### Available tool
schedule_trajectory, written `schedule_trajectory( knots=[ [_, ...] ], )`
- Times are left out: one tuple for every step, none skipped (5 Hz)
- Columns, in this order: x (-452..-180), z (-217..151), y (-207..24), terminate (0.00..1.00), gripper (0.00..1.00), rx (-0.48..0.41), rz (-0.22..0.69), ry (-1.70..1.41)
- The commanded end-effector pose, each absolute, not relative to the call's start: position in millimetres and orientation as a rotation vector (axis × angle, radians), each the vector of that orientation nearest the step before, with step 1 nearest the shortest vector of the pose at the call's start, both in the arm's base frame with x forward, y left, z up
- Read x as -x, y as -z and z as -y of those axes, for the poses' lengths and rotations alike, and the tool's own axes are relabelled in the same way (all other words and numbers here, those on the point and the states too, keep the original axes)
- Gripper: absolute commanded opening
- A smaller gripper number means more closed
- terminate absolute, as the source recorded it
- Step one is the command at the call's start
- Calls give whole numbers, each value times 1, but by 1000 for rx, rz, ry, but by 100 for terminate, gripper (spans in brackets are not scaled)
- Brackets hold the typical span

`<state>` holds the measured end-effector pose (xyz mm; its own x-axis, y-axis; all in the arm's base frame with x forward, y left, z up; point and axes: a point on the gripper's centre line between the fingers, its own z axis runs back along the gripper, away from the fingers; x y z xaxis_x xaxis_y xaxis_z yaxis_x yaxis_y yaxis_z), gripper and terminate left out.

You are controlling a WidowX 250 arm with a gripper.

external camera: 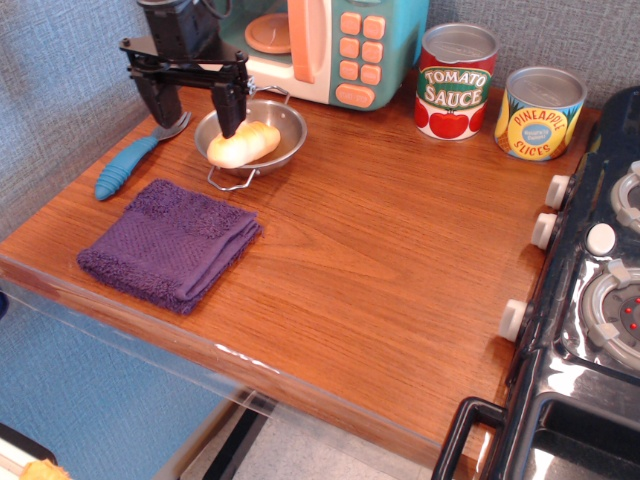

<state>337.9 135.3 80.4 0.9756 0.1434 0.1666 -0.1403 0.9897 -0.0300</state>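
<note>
- The black pincer (pixel 190 108) hangs above the far left corner of the counter (pixel 380 260), its two fingers (pixel 229 108) spread wide with nothing between them.
- Its right-hand finger in the picture points down over the bread roll in a small metal bowl (pixel 287 125); whether it touches the roll cannot be told.
- Its other finger stands over the tines of a fork (pixel 132 160) with a blue handle, which lies slantwise along the counter's left edge.
- In the bowl lies a pale yellow bread roll (pixel 241 144), resting against the bowl's near left side under the tip of the right-hand finger.
- The bowl has wire handles, one toward the near edge and one toward the back.
- Just behind the bowl, against the back wall, stands a toy microwave (pixel 350 45), teal with a salmon door handle and salmon buttons.
- Near the front left corner lies a folded purple cloth (pixel 170 243), apart from both fork and bowl.
- At the far right corner stand two tins side by side: a tomato sauce can (pixel 455 82) and, to its right, a pineapple slices can (pixel 539 113).
- Along the counter's right edge sits a black toy stove (pixel 590 300) with white knobs and grey burners.
</note>
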Motion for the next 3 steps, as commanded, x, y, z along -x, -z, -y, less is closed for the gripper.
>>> schedule_trajectory(
  knots=[
    [-327, -138, -99, 0, 100, -50, 219, -96],
    [-325, -136, -99, 0, 100, -124, 192, -81],
    [-325, -136, -99, 0, 100, -124, 192, -81]
  ],
)
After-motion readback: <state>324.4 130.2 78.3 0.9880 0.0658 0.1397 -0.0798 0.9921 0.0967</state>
